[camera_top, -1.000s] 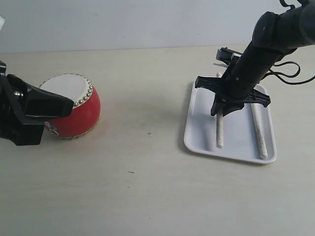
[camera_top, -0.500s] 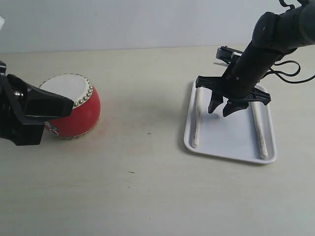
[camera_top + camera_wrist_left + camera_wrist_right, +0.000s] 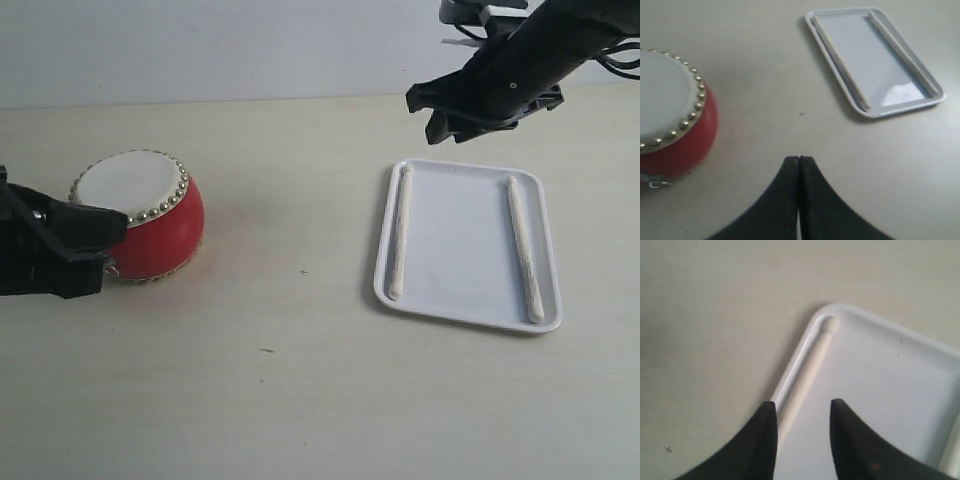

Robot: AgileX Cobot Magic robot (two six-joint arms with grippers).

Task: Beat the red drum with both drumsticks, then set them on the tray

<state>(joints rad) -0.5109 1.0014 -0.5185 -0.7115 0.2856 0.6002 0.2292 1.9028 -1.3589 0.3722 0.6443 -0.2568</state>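
Observation:
The red drum (image 3: 150, 215) with its cream top lies tilted on the table at the left, and also shows in the left wrist view (image 3: 670, 125). Both drumsticks lie in the white tray (image 3: 465, 240), one along its left rim (image 3: 400, 232) and one near its right rim (image 3: 523, 250). My right gripper (image 3: 447, 133) hangs open and empty above the tray's far edge; its wrist view shows the jaws (image 3: 802, 407) apart over the left stick (image 3: 812, 365). My left gripper (image 3: 110, 228) sits beside the drum, shut (image 3: 799, 159) and empty.
A pale beige table (image 3: 300, 330) carries everything, with a light wall behind it. The right arm's black links and cables reach in from the upper right corner. The left arm's black body stands at the left edge, close against the drum.
My right gripper opened and let go of a drumstick, which rolled to the tray's left rim. The gripper then rose towards the back. The left gripper drew back slightly to the left.

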